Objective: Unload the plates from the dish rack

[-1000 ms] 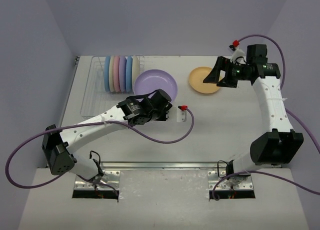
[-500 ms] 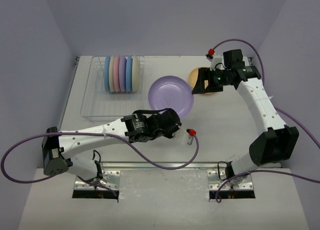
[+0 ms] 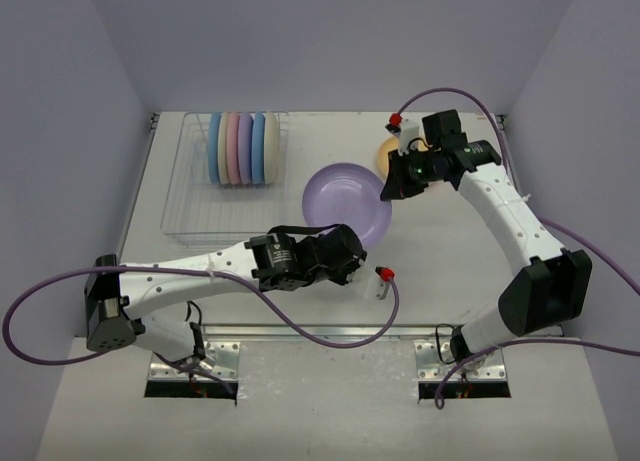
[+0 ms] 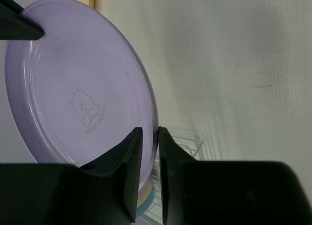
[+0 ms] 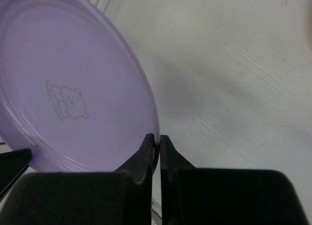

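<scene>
the top external camera sits high above and behind the arm bases. it looks down and forward over the whole table (image 3: 450, 251), so the lavender plate (image 3: 345, 203) shows small near mid-frame and the dish rack (image 3: 190, 206) lies to the plate's left. the left wrist camera sits just behind the left gripper (image 4: 149, 132), very close to the plate's rim, and looks across the plate's face past its own dark fingers (image 4: 126, 176) along the bottom edge. the right wrist camera sits just behind the right gripper (image 5: 156, 137) at the plate's opposite rim, equally close, facing back across the same face. both wrist views share the plate's printed bear (image 4: 85, 110), and each shows the other gripper's finger at the plate's far edge.
</scene>
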Controlling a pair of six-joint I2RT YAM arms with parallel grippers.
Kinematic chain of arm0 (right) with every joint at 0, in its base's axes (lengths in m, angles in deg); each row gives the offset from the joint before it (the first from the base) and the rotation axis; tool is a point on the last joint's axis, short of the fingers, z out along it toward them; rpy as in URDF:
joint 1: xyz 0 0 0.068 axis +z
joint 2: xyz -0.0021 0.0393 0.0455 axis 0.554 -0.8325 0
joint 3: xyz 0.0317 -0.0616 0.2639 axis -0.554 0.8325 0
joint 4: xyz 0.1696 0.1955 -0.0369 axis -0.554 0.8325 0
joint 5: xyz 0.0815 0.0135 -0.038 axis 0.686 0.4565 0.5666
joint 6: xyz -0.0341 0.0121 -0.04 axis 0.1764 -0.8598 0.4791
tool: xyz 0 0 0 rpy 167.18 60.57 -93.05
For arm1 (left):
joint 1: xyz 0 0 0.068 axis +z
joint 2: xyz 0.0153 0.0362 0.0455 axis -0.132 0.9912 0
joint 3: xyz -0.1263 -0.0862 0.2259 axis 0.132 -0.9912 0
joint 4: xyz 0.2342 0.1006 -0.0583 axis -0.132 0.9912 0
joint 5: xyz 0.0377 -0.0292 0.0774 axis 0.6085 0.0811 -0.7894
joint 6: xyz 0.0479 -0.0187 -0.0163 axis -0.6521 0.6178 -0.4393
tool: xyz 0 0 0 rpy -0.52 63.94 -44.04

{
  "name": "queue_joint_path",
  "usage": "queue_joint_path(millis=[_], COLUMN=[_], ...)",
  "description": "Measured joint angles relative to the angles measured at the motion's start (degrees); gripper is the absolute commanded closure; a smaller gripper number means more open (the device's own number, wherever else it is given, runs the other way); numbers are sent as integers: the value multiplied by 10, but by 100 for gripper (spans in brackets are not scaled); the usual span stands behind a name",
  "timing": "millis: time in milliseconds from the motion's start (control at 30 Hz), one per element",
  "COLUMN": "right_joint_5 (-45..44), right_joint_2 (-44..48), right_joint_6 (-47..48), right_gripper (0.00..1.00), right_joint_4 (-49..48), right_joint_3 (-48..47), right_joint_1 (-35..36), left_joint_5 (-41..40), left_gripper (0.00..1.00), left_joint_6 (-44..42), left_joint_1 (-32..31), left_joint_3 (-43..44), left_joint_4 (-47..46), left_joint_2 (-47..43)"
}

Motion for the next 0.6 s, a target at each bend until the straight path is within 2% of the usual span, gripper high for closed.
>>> queue_joint_path(millis=[33,200,367,500,600], right_joint_5=[1,-8,-24,-13,6], right_joint_2=[0,-1,-12,-41,-86], right_joint_6=[-1,5,11,5,-12], right_gripper=[100,100,100,100,100], right_joint_4=[-2,1,13,14,13], right_joint_3=[0,-1,-28,-72,-123], right_joint_1=[0,-1,-22,-93,-169], left_joint_5=[-1,-21,-23,-7,9], left_gripper=[65,0,0,0,0], left_joint_6=[1,19,55,97,150], left_joint_1=[-1,-1,30,100,176], left_joint_3=[0,1,22,65,103], left_joint_4=[-2,-13,-16,-25,-37], left_joint_2=[0,0,0,-10,-29])
